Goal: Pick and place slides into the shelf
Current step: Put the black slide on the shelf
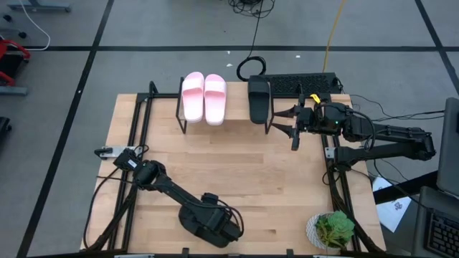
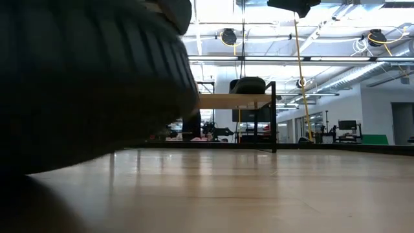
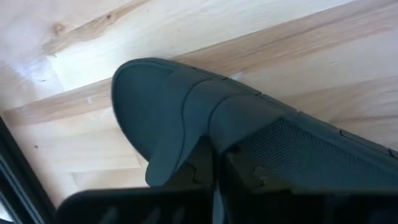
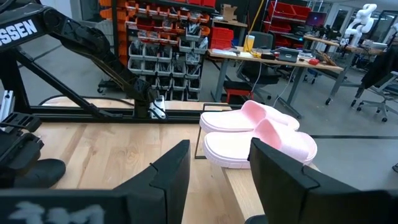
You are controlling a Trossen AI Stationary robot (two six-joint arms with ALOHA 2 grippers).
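The shelf (image 1: 238, 104) stands at the table's far edge. It bears the pink pair (image 1: 204, 97) and one black slide (image 1: 259, 99), soles down on its plank. In the low view the shelf (image 2: 233, 100) carries that black slide (image 2: 248, 85). The second black slide (image 3: 186, 118) is under my left gripper (image 1: 217, 225), which is shut on it near the table's near edge. My right gripper (image 1: 295, 123) hovers open beside the shelf's right end, pointing toward the table's left. Its wrist view shows the pink pair (image 4: 258, 134) ahead of its fingers (image 4: 221, 180). My left gripper pinches the black slide between its two fingers (image 3: 196, 171) at the strap's edge (image 3: 214, 134), about mid-length, coming from above. The toe end (image 3: 140, 106) juts past the fingers over the tabletop. I cannot tell whether the slide is lifted clear.
A potted green plant (image 1: 331, 229) sits at the near right corner. A keyboard (image 1: 301, 83) lies behind the shelf's right end. Black frame rails (image 1: 136, 136) run along the table's left and right sides. Bare wood (image 1: 237, 165) spreads across the table's middle.
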